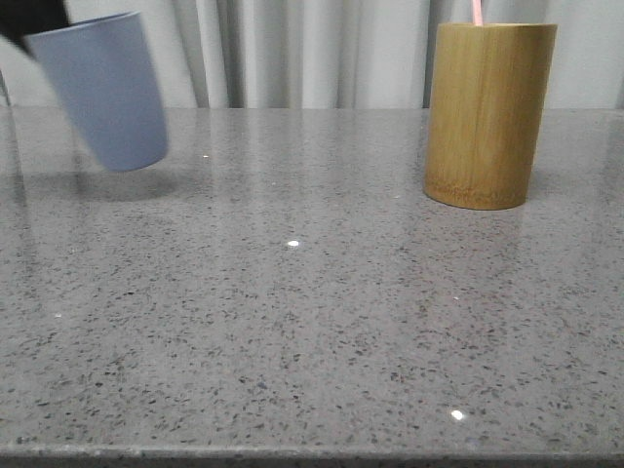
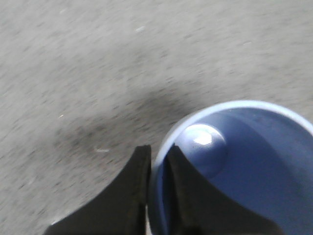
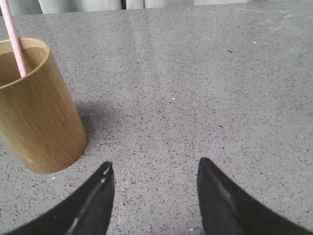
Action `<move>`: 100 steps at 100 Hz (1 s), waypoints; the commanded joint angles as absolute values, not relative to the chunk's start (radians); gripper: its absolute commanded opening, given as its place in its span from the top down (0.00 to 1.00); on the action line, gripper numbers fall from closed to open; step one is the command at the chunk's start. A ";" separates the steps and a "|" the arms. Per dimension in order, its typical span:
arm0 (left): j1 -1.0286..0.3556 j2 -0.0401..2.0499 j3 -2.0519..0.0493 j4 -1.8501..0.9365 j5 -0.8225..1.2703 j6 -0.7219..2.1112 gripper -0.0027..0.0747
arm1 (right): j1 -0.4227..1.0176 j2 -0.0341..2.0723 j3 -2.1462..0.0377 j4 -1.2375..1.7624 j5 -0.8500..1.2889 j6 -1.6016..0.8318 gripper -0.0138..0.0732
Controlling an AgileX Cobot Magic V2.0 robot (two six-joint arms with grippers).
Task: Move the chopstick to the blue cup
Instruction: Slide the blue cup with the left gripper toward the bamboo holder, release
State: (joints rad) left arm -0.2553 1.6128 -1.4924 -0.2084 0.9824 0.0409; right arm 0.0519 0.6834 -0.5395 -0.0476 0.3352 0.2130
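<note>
The blue cup (image 1: pixel 102 90) hangs tilted above the table at the far left, casting a shadow below it. My left gripper (image 2: pixel 159 154) is shut on the cup's rim, one finger inside and one outside; the cup's inside (image 2: pixel 244 166) looks empty. A thin pale pink chopstick (image 1: pixel 477 12) stands in the tall tan bamboo holder (image 1: pixel 486 115) at the back right. In the right wrist view the chopstick (image 3: pixel 13 41) leans inside the holder (image 3: pixel 36 110). My right gripper (image 3: pixel 155 166) is open and empty, low over bare table beside the holder.
The grey speckled stone table (image 1: pixel 312 322) runs to a front edge at the bottom of the front view. Pale curtains (image 1: pixel 292 49) hang behind the table.
</note>
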 commanded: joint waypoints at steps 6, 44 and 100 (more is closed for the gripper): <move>-0.360 1.641 -1.608 -0.238 0.953 0.039 0.99 | 0.048 0.686 -0.575 -0.056 0.263 0.209 0.38; -0.493 1.841 -1.842 -0.238 1.047 0.039 0.99 | 0.048 0.686 -0.575 -0.056 0.272 0.209 0.38; -0.493 1.851 -1.925 -0.269 1.089 0.015 0.57 | 0.048 0.685 -0.575 -0.055 0.285 0.209 0.38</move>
State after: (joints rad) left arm -0.4858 1.9034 -1.8610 -0.2427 1.1131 0.0333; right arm 0.0519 0.6834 -0.5395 -0.0476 0.3394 0.2130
